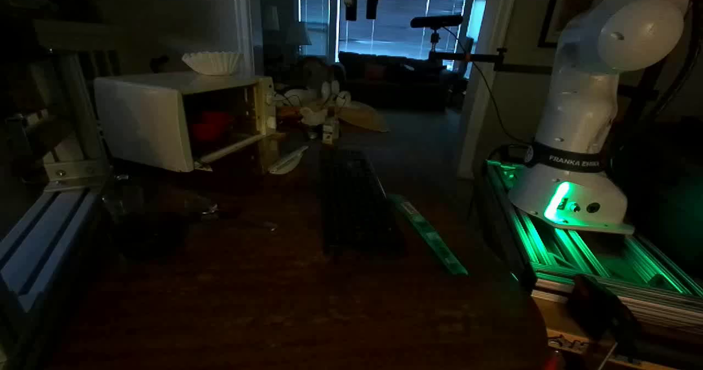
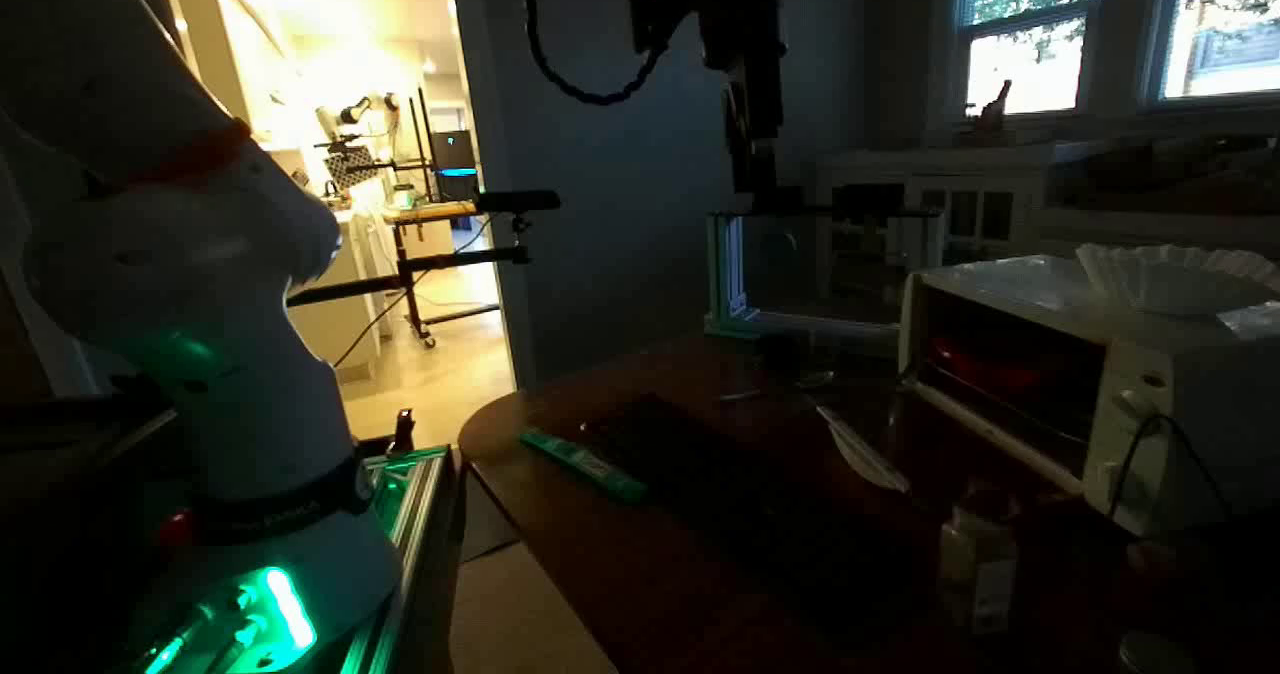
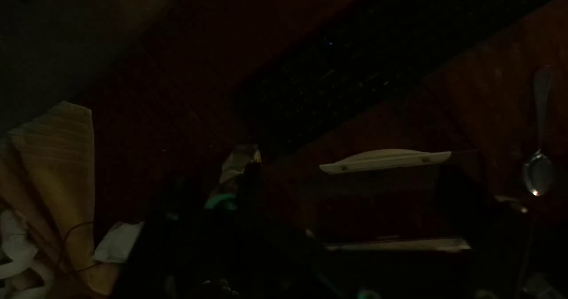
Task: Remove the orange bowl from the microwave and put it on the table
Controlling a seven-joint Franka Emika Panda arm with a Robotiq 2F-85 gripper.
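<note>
Currently, the gripper (image 1: 361, 14) hangs at the top middle of the frame in an exterior view, well above the table (image 1: 307, 304), its dark fingers (image 1: 372, 9) pointing down and standing clearly apart. Background shows through the gap: they have hold of nothing and touch nothing. Whether this is their widest spread, I cannot tell. In the wrist view they are dim, dark shapes along the lower part of the frame, again with a broad space between them.

The orange bowl (image 1: 211, 125) is inside the microwave (image 1: 141, 122), at the left of the frame in an exterior view, showing red in the dark cavity, partly lost in shadow. It sits well apart from the gripper. On top of the microwave rests a white fluted bowl (image 1: 213, 63). The microwave's door (image 3: 381, 210) is down, and in the wrist view its pale handle (image 3: 386, 162) runs across right of centre, below a black keyboard (image 3: 390, 50). Near the right edge of that view lies a metal spoon (image 3: 538, 175). A flat green strip (image 1: 429, 234) lies just right of the keyboard in an exterior view, and a jar (image 2: 965, 554) with a pale label stands at the lower right in an exterior view.
</note>
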